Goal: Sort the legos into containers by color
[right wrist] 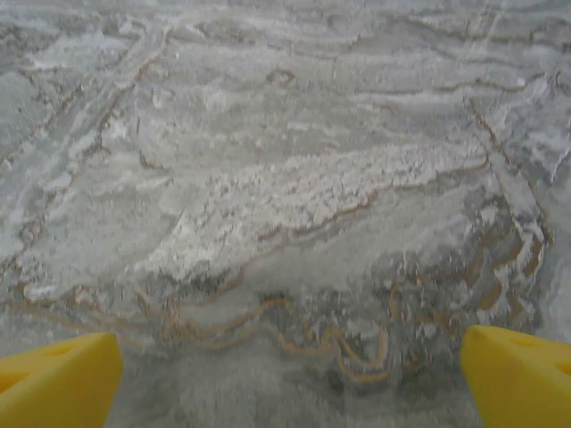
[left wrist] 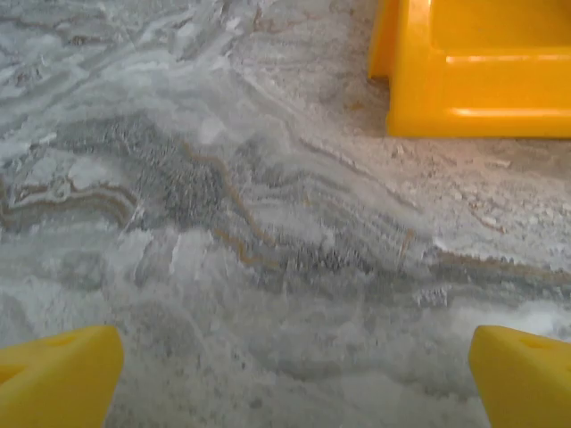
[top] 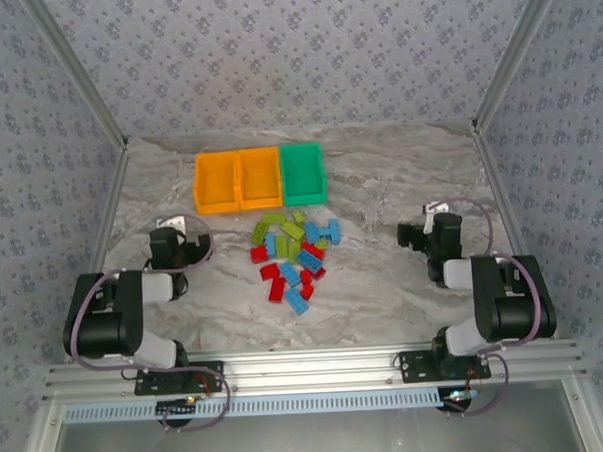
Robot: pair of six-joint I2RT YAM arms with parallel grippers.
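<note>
The legos [top: 293, 258], red, light blue and lime green, lie mixed in one pile on the marble table [top: 384, 282], near the two orange bins [top: 238, 181] and the green bin [top: 303, 172]. The left gripper [top: 174, 237] and the right gripper [top: 430, 228] are spread wide and hold nothing, one at each side of the pile.

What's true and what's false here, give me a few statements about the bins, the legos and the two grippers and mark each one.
1. The left orange bin, the middle orange bin and the green bin stand side by side in a row. True.
2. The legos lie in a loose pile on the table in front of the bins. True.
3. The green bin sits between the two orange ones. False: it is at the right end of the row.
4. The green bin already holds legos. False: it looks empty.
5. The left gripper and the right gripper are open and hold nothing. True.
</note>
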